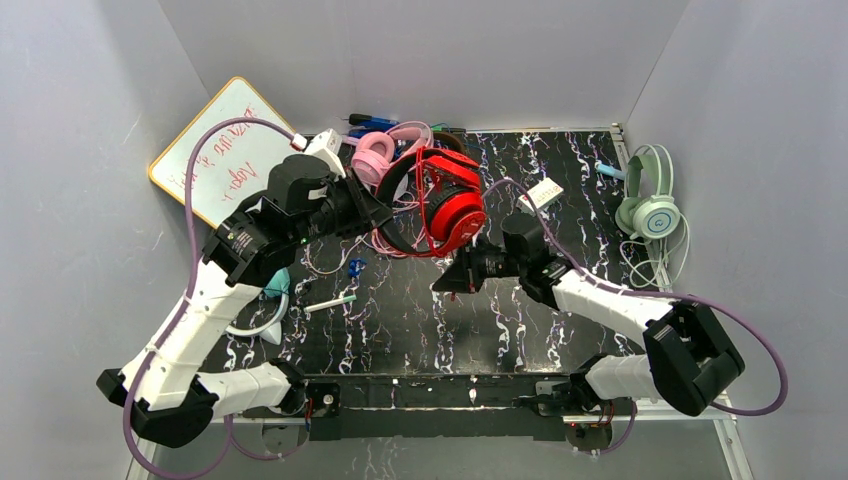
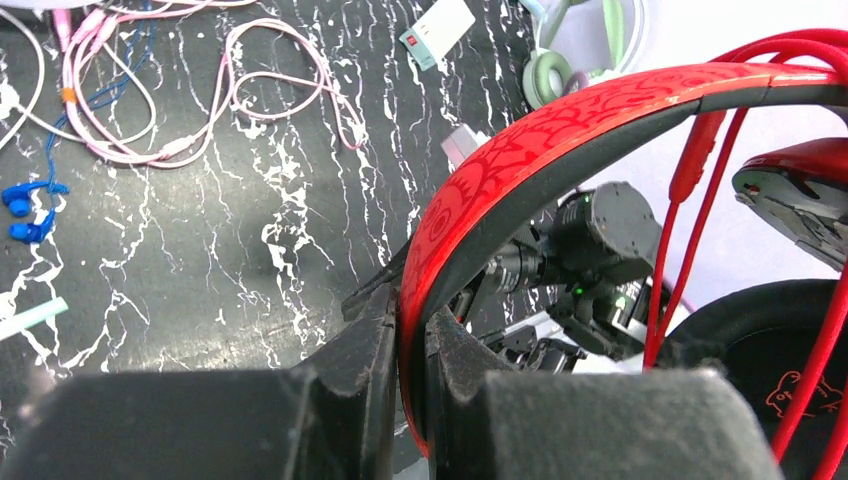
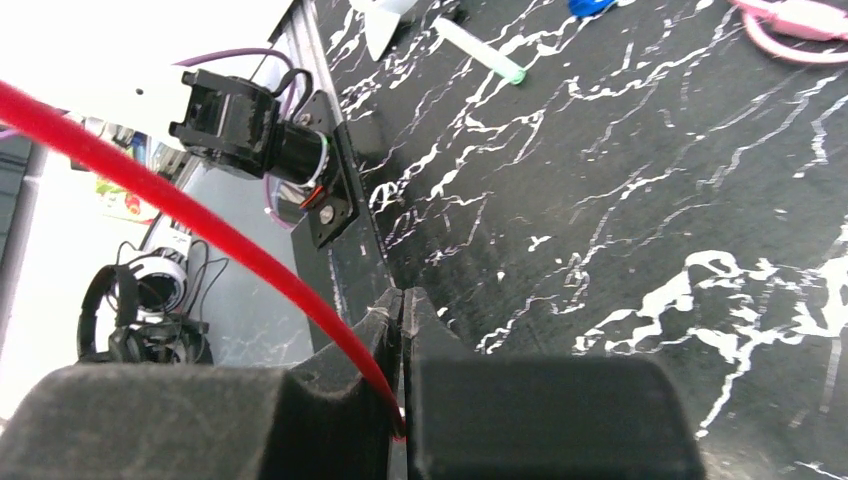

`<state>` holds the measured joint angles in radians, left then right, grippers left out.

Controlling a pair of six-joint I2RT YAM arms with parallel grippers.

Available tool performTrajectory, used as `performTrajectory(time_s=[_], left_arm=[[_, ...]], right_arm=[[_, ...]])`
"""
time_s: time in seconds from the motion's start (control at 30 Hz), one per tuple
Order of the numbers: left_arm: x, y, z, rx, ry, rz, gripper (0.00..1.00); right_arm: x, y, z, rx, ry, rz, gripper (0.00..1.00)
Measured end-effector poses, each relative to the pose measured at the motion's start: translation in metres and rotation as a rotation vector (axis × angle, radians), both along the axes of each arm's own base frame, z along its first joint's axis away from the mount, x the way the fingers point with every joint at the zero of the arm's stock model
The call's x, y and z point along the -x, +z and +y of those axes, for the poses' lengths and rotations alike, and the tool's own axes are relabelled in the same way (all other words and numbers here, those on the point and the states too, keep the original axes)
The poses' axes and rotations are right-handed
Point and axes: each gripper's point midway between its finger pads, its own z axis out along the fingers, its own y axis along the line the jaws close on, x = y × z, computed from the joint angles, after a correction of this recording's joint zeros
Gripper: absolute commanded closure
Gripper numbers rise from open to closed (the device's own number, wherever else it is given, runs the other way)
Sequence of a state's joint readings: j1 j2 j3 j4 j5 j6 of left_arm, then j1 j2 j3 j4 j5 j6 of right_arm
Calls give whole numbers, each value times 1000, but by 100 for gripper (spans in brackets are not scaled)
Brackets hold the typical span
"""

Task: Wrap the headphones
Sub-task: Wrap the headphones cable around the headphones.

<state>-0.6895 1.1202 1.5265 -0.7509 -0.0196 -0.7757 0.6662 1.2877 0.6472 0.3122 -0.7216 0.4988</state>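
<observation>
The red headphones [image 1: 455,205] hang above the middle back of the black marbled table [image 1: 420,330]. My left gripper [image 1: 385,215] is shut on their red headband [image 2: 560,150], which runs up between the jaws of the left gripper [image 2: 410,320]. Several turns of red cord [image 2: 700,170] lie across the cups. My right gripper [image 1: 440,285] hovers just in front of and below the headphones. In the right wrist view the right gripper [image 3: 402,300] is shut on the red cord [image 3: 200,215], which stretches up to the left.
Pink headphones [image 1: 375,155] with a loose pink cable [image 2: 200,100] lie at the back. Mint green headphones [image 1: 650,205] rest at the right edge. A small white box [image 1: 545,192], a whiteboard [image 1: 225,150], blue earbuds [image 2: 25,205] and a pen [image 1: 330,303] lie around.
</observation>
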Motion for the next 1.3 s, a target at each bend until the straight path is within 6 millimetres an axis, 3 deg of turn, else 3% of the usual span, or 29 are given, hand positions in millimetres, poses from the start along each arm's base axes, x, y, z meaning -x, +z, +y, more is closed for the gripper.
performTrajectory(time_s=[0.3, 0.63, 0.87, 1.3], left_arm=[[-13, -21, 14, -5, 166, 64, 100], [-27, -48, 38, -40, 339, 102, 100], [-32, -68, 56, -112, 422, 112, 100], [-38, -92, 85, -316, 490, 109, 100]], right_arm=[[38, 2, 16, -18, 83, 29, 92], [80, 30, 26, -72, 124, 15, 95], [97, 45, 29, -87, 123, 1, 96], [106, 76, 31, -72, 135, 3, 98]])
